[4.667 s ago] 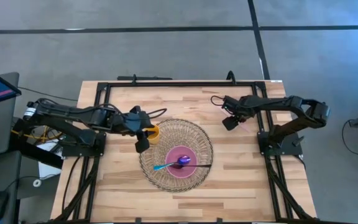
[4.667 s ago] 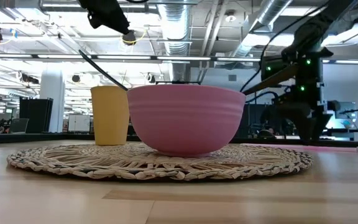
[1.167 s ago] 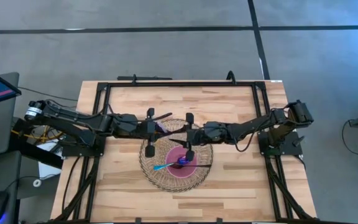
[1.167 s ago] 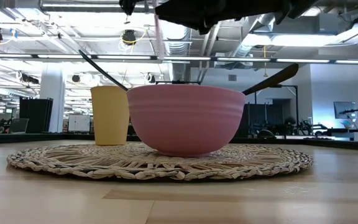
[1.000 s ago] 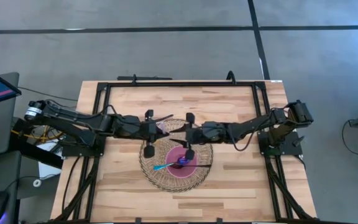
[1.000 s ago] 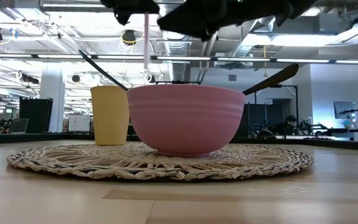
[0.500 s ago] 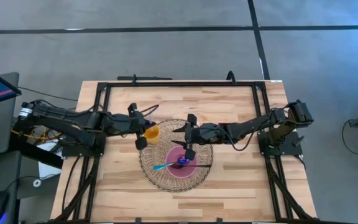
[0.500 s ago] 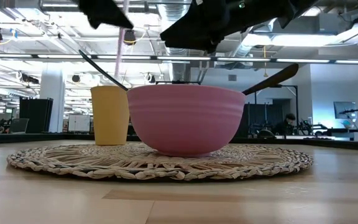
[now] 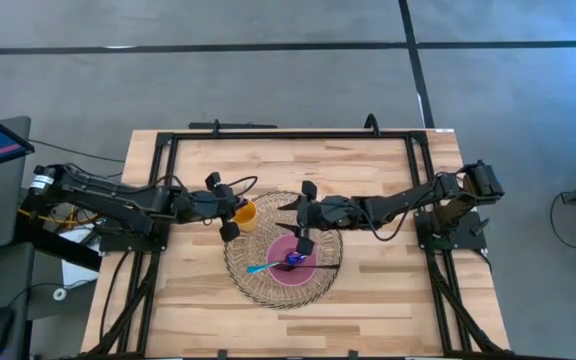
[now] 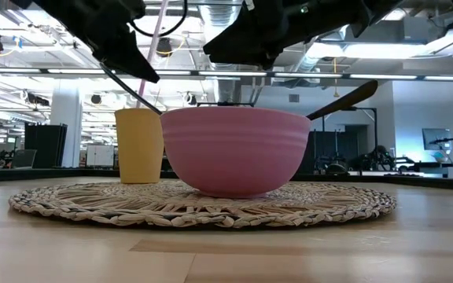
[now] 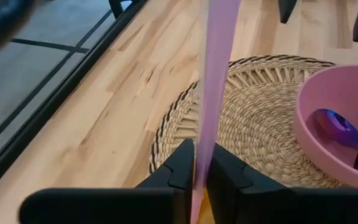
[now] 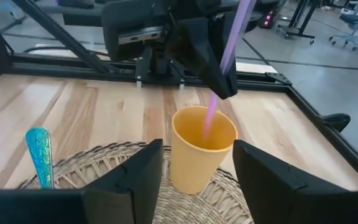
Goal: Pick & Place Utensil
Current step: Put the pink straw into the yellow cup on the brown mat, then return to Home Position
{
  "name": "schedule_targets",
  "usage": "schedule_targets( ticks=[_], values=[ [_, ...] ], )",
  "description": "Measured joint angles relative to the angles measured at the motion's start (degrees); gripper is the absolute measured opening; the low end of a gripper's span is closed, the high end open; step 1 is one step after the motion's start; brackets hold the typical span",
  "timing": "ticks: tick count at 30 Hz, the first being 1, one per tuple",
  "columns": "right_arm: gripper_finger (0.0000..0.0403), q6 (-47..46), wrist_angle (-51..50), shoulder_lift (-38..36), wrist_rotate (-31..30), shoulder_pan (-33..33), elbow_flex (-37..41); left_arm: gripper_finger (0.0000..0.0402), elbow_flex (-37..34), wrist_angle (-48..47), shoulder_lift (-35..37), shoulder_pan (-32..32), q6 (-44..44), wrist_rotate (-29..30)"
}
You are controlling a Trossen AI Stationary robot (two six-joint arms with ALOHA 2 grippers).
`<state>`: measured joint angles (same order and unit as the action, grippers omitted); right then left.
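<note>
left gripper (image 11: 199,163) pinching pink utensil (image 12: 219,59), now moved over yellow cup (image 12: 202,148) with tip lowered inside | placement nearly complete, release remains | right gripper (image 12: 194,167) spread wide, beside cup, above pink bowl (image 10: 236,149)

We are finding no readable text, label, brand, number or sign anywhere in these views.
</note>
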<state>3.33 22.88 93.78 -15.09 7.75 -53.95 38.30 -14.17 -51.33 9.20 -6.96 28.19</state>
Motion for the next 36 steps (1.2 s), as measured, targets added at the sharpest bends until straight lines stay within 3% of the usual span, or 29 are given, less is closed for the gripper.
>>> schedule_targets(
  ticks=[13, 20, 25, 29, 34, 36],
  values=[
    [0.0174, -0.9, 0.0, 0.0, 0.0, 0.0, 0.0, 0.0153, 0.7, 2.1, -1.2, 0.0, 0.6, -0.9],
    [0.0173, -0.4, -0.3, -2.7, 0.0, 0.1, 0.1, 0.0175, 6.4, 2.4, 1.8, 0.2, 5.2, -0.7],
    [0.0173, 3.1, -6.6, -13.2, -0.1, 0.0, 0.0, 0.0156, 7.8, 2.3, 7.0, 0.5, 10.0, 1.1],
    [0.0163, 3.1, -17.5, -24.3, -0.1, -0.4, -0.1, 0.0107, 7.9, 2.2, 13.4, 0.6, 11.1, 3.9],
    [0.0098, 2.8, -27.9, -33.8, -0.1, -0.2, 1.7, 0.0018, 7.6, -2.6, 22.9, 0.6, 10.7, 0.2],
    [0.0062, 2.8, -28.6, -36.4, 0.0, 0.1, 3.7, 0.0008, 5.6, -3.5, 26.9, 0.6, 9.5, -1.8]
  ],
)
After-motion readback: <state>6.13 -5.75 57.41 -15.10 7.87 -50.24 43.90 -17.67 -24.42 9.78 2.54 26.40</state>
